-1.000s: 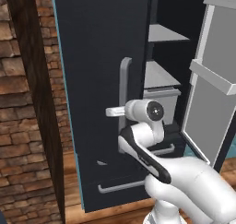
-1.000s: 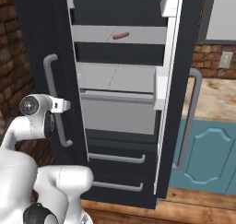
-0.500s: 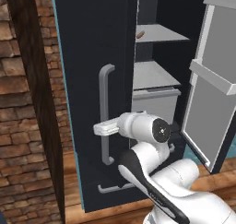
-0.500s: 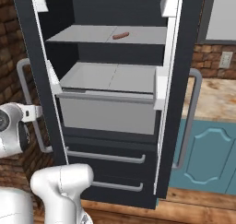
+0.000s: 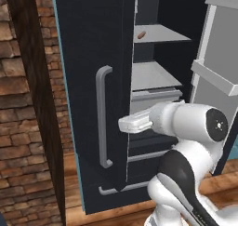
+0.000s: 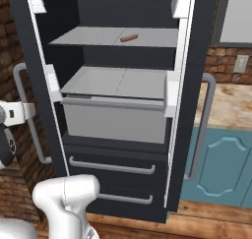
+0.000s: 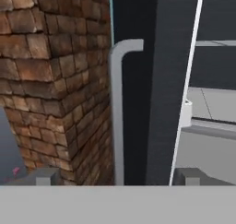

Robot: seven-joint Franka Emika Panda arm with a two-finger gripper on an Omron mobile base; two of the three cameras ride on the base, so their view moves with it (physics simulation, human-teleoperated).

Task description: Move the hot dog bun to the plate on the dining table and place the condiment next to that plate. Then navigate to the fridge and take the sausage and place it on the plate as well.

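The fridge (image 6: 118, 110) stands with both doors swung wide so the shelves are reachable. The sausage (image 6: 129, 38) lies loose on the upper shelf (image 6: 88, 36), toward 12 o'clock from the drawers. The claw (image 7: 115, 176) is released, its fingertips (image 7: 44, 176) spread and clear of the left door handle (image 7: 116, 117), gripping nothing, presumably to free the arm for the reach.

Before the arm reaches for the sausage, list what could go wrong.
1. The tool sits open, clear of the left door's handle; swinging back could snag it.
2. The sausage lies deep on the upper shelf; the arm may clip the door edge.
3. It is small and round, so it might roll.
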